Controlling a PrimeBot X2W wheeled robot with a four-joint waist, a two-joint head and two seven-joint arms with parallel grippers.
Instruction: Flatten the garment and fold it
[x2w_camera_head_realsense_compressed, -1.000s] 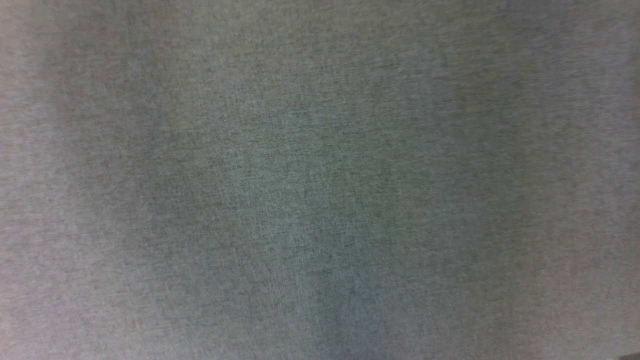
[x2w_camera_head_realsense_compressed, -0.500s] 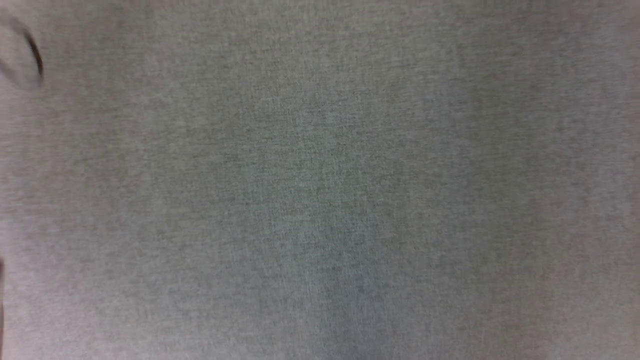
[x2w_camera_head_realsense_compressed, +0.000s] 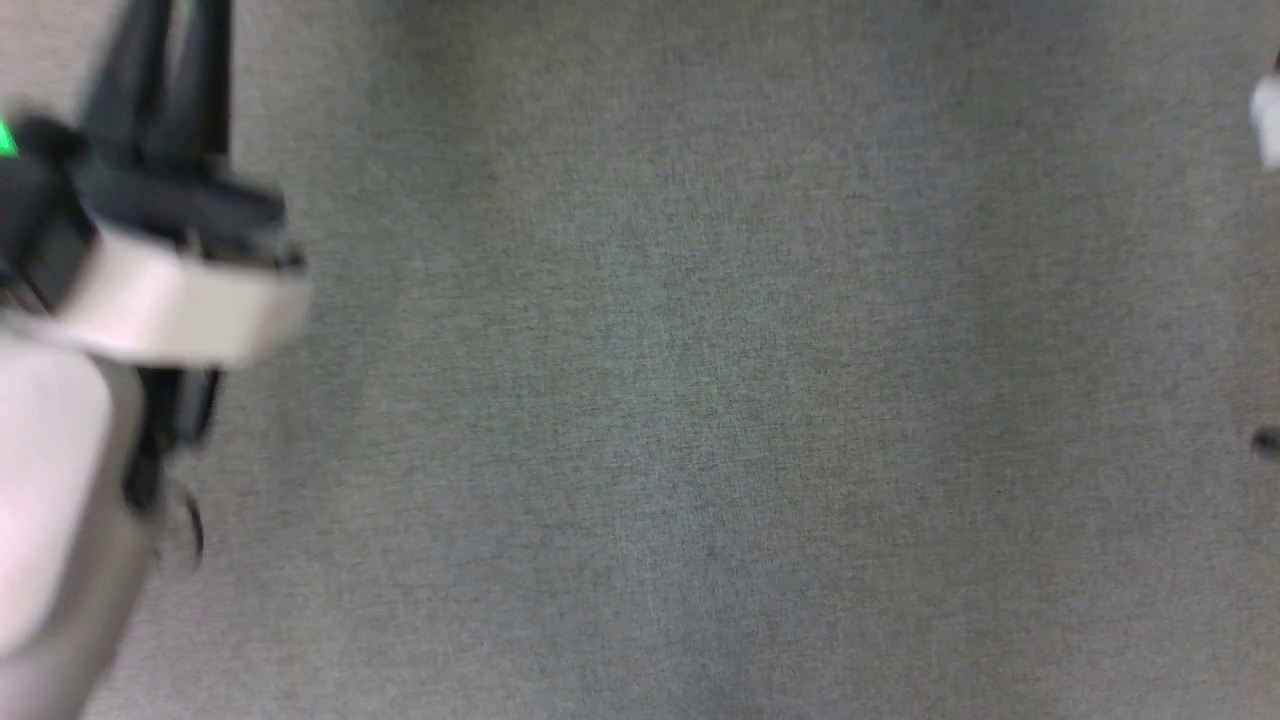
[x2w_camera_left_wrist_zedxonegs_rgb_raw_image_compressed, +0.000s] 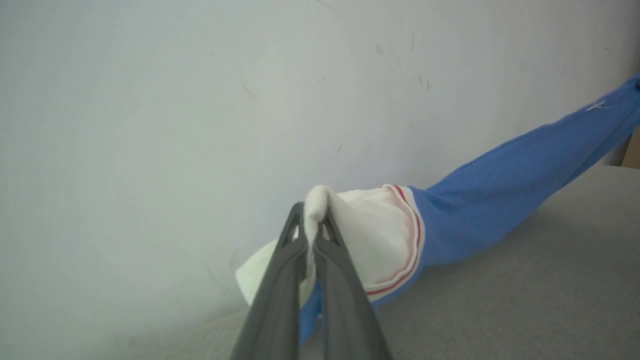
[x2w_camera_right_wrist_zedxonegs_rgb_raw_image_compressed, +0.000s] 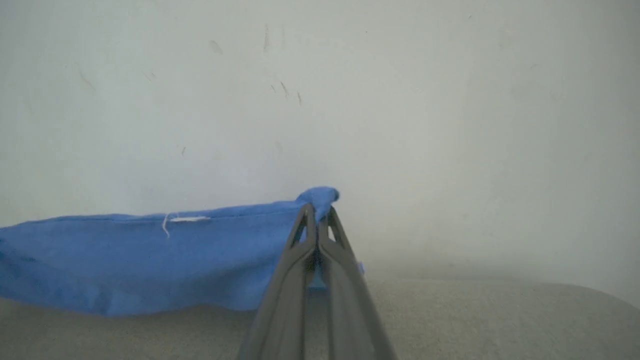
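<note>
So, left gripper (x2w_camera_left_wrist_zedxonegs_rgb_raw_image_compressed: 313, 212): jaws pinched fully together on the white sleeve of the shirt (x2w_camera_left_wrist_zedxonegs_rgb_raw_image_compressed: 500, 190), a bit of fabric poking past my tips. The blue body runs off to their right, low over the grey table (x2w_camera_left_wrist_zedxonegs_rgb_raw_image_compressed: 550, 280). My right gripper (x2w_camera_right_wrist_zedxonegs_rgb_raw_image_compressed: 318, 212): jaws closed too, biting a blue edge, and the rest of the shirt stretches away to their left.

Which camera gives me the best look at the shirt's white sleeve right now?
Left wrist view: the white sleeve is sharp, pinched in the left gripper. Right wrist view gives blue cloth; head view, grey surface.
</note>
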